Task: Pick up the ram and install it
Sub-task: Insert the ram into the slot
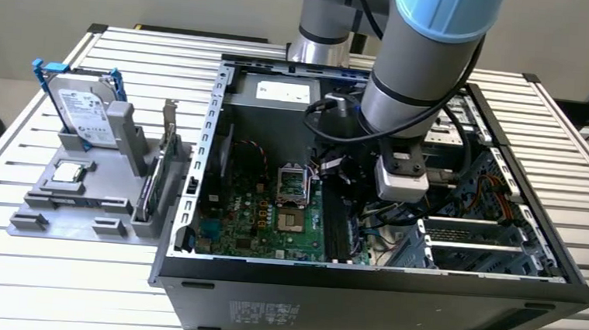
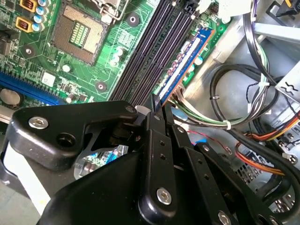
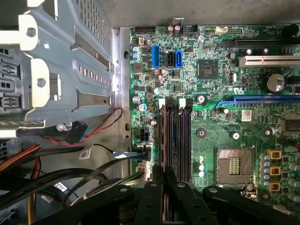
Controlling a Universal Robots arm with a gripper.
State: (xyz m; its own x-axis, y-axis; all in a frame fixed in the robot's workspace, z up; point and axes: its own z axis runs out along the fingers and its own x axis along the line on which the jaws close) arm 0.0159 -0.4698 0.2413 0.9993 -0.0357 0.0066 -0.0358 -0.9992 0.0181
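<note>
An open computer case (image 1: 369, 295) lies on the slatted table (image 1: 17, 270); beside it, a grey holder (image 1: 73, 212) carries a hard drive (image 1: 82, 115).

The end effector (image 2: 159, 110) is matt black plastic, the computer case (image 1: 205, 135) bare grey metal, the circuit board (image 3: 243, 136) glossy green.

The arm (image 1: 423, 65) reaches steeply down from above, its grey forearm with a light blue joint cap at the top, ending in a white wrist block (image 1: 401, 182) low on the exterior view's right of centre. In both wrist views the black gripper (image 2: 158, 104) points downward, its two slim fingers (image 3: 158, 174) drawn close together with only a thin gap between the tips. Black linkage arms (image 2: 70, 126) spread out behind the fingers.
</note>
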